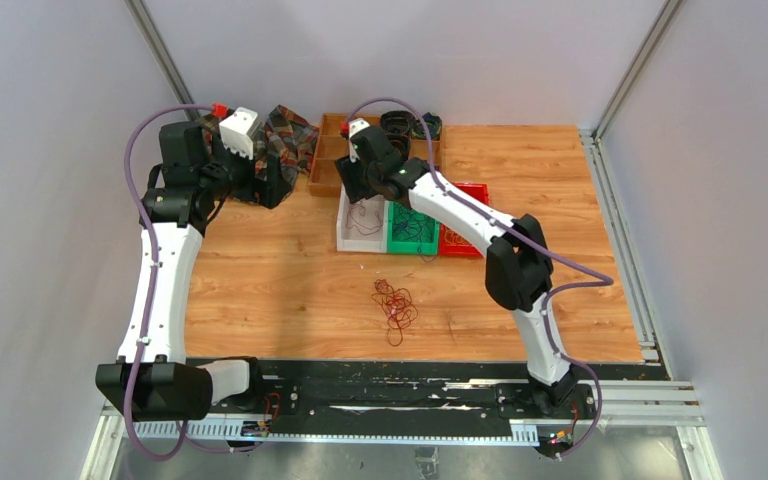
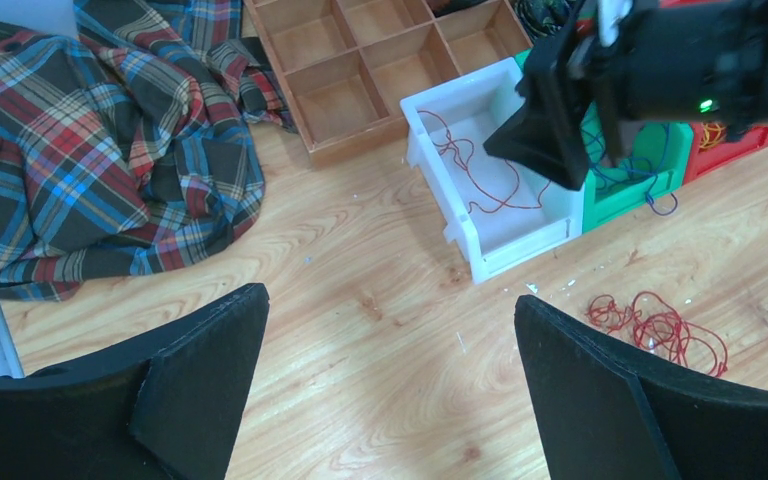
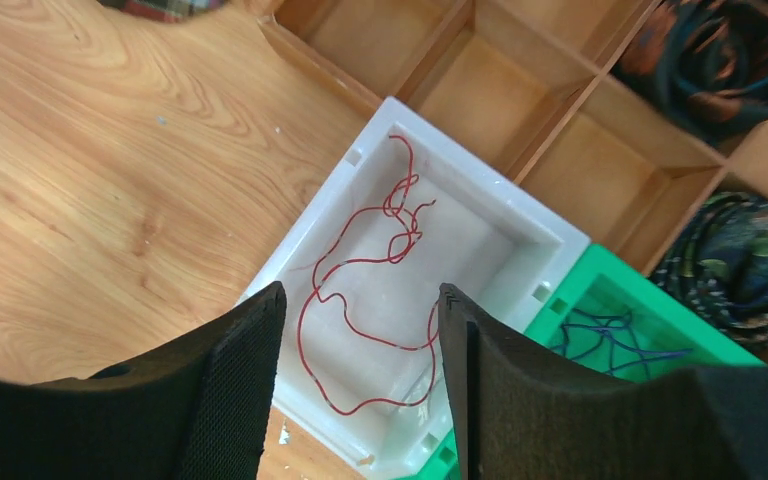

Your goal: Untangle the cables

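A loose tangle of thin red cables (image 1: 394, 303) lies on the bare wooden desk (image 1: 260, 290) near its middle. It sits nearer than the row of bins and well apart from both end effectors. From above, the clump is longer than it is wide. Its long axis runs from far left to near right, and its curly strands cross in many small loops.

A single red cable (image 3: 380, 290) lies inside the white plastic bin (image 3: 490, 170). It wriggles along the bin's length from the far corner to the near end, with a small knot of loops in its far half. Dark blue cables (image 3: 610, 335) lie in the green plastic bin (image 2: 625, 205), which stands against the white bin's right side. A red plastic bin (image 1: 457, 238) stands to the right of the green one.

The right end effector (image 3: 362, 295) hangs over the white bin. Its fingers are parted and hold nothing, and the red strand lies on the bin floor below the gap. The left end effector (image 2: 390, 300) is spread wide and empty above the desk at the far left, between a crumpled plaid cloth (image 2: 90, 150) and the white bin.

A brown wooden tray with compartments (image 3: 520, 90) stands just beyond the bins.
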